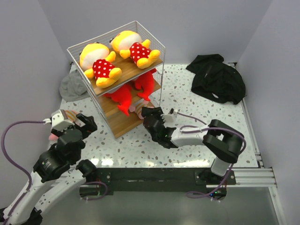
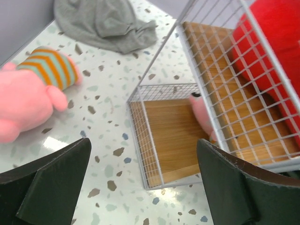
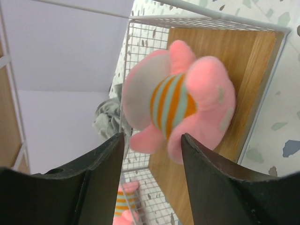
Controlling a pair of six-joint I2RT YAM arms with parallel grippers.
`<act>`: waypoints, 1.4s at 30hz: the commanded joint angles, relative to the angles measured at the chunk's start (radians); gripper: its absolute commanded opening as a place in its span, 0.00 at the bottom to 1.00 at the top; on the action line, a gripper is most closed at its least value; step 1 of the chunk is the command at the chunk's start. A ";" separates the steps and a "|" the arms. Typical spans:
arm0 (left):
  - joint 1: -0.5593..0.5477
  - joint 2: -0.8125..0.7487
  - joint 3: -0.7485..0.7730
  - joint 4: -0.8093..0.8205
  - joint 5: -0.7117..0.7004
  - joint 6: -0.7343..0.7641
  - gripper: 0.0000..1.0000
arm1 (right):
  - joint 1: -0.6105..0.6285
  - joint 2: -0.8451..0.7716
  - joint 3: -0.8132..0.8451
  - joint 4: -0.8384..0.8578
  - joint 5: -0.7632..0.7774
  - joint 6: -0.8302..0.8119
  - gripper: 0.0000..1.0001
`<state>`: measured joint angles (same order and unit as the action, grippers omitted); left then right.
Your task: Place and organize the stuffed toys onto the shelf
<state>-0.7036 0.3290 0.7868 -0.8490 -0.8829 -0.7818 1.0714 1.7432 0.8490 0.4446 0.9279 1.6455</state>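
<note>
**Five toys shelved, one left on the table**

The shelf (image 1: 161, 47) looks nearly full. Two yellow dolls (image 1: 98, 63) in red dotted outfits lie side by side on the top board, and two red sharks (image 1: 123, 98) share the middle board. A pink striped toy (image 3: 178, 101) lies on the bottom board near its front edge. The right gripper (image 3: 152, 140) sits just in front of that toy with its fingers parted. They do not appear to press the plush, so it reads as let go and resting on the wood.

The second pink striped toy (image 2: 28, 93) is off the shelf, lying on the speckled table (image 1: 187, 103) to the shelf's left. The left gripper (image 2: 143, 150) hovers near it, spread wide and empty.

What remains, by my reading, is to pick up this last toy and set it beside its twin on the bottom board, which has bare wood to spare. The grey cloth (image 2: 103, 21) and the black cloth heap (image 1: 218, 77) lie apart from the shelf.
</note>
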 commanded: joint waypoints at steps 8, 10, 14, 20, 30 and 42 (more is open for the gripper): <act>-0.005 0.146 0.051 -0.364 -0.198 -0.627 0.95 | 0.005 -0.362 -0.292 0.036 -0.038 -0.243 0.56; -0.005 0.174 0.055 -0.425 -0.228 -0.779 0.93 | 0.004 -0.460 -0.338 -0.018 -0.046 -0.285 0.56; -0.007 0.206 0.081 -0.466 -0.248 -0.875 0.92 | 0.005 -0.628 -0.416 -0.093 -0.044 -0.319 0.56; -0.005 0.303 0.121 -0.466 -0.277 -0.979 0.90 | 0.004 -0.859 -0.510 -0.158 -0.069 -0.417 0.57; 0.145 0.484 0.146 -0.464 -0.272 -1.053 0.92 | 0.005 -1.117 -0.560 -0.276 -0.050 -0.616 0.58; 0.795 0.574 0.011 0.163 0.163 -0.470 0.91 | 0.005 -1.309 -0.582 -0.425 -0.049 -0.641 0.59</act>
<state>-0.0868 0.8303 0.8253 -0.9226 -0.9337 -1.4315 1.0725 0.4721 0.2752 0.0864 0.8383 1.0355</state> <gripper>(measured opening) 0.911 0.589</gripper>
